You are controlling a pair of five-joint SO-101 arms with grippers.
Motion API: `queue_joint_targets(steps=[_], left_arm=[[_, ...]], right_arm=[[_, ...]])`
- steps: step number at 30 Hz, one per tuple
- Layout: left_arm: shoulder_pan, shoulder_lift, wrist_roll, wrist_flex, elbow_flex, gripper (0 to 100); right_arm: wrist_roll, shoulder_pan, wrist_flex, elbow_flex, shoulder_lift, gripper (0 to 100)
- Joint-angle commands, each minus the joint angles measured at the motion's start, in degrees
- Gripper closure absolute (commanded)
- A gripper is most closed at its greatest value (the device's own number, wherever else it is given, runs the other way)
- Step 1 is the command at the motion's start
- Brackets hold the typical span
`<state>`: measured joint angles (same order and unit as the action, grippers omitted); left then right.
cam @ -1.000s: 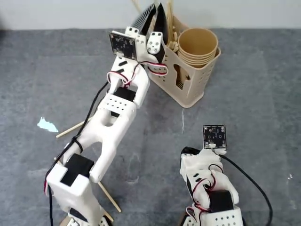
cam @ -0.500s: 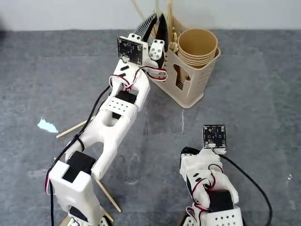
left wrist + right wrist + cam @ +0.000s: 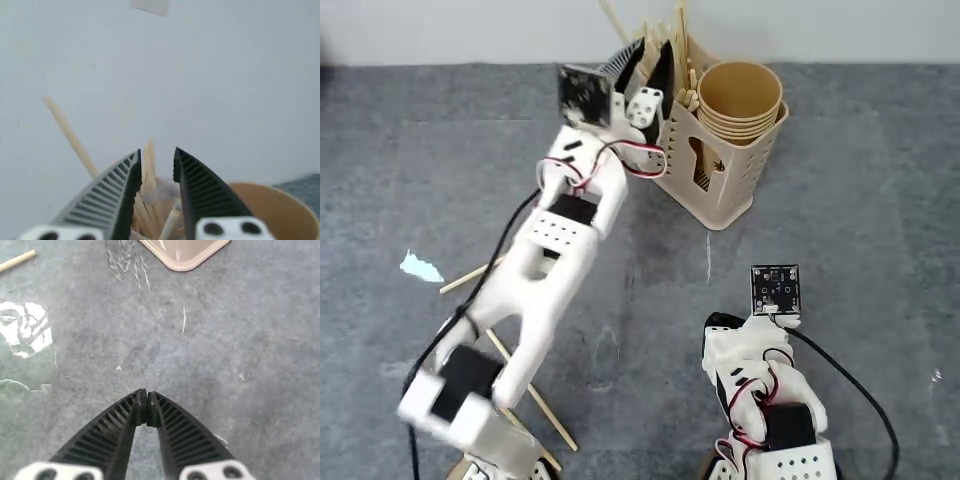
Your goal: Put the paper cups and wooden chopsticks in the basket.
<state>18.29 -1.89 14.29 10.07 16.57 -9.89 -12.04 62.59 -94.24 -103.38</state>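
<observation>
Basket (image 3: 720, 190), beige slotted plastic, at the table's (image 3: 880, 200) far side: tan cups (image 3: 740, 95) stacked in one half, pale chopsticks (image 3: 681, 30) upright in the other.
Left pincer (image 3: 156, 155) hangs over those sticks, jaws narrowly apart. Right pincer (image 3: 146, 407) is pinched together above the table. Loose chopsticks (image 3: 555, 422) lie by the left arm.
</observation>
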Motion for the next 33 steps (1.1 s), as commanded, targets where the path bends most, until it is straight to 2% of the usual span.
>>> queue_joint_targets(steps=[1, 4, 11, 14, 19, 24, 29, 33], left_arm=[[-0.53, 14.33, 2.02, -18.29, -0.66, 89], [-0.97, 21.01, 1.93, -25.32, -0.4, 89], [-8.0, 26.37, 0.7, -35.34, -0.66, 89], [-11.87, 26.29, -5.45, -37.89, -0.4, 89], [-17.14, 26.55, -11.34, -45.8, 0.04, 89], [-19.34, 26.11, -23.47, -53.98, 1.98, 89], [-18.99, 25.58, -32.0, -54.07, 9.19, 90], [-18.55, 20.13, -37.89, -54.42, 12.0, 92]], right_arm=[[0.0, -0.31, -1.1, 0.62, -0.48, 98.0], [0.0, -0.31, -1.1, 0.62, -0.48, 98.0], [0.0, -0.31, -1.01, 0.53, -0.48, 98.0], [0.0, -0.31, -1.01, 0.53, -0.48, 98.0], [0.0, -0.31, -1.01, 0.53, -0.48, 98.0], [0.0, -0.31, -1.01, 0.53, -0.48, 98.0], [0.0, -0.31, -1.01, 0.53, -0.48, 98.0], [0.0, -0.31, -1.01, 0.53, -0.48, 98.0]])
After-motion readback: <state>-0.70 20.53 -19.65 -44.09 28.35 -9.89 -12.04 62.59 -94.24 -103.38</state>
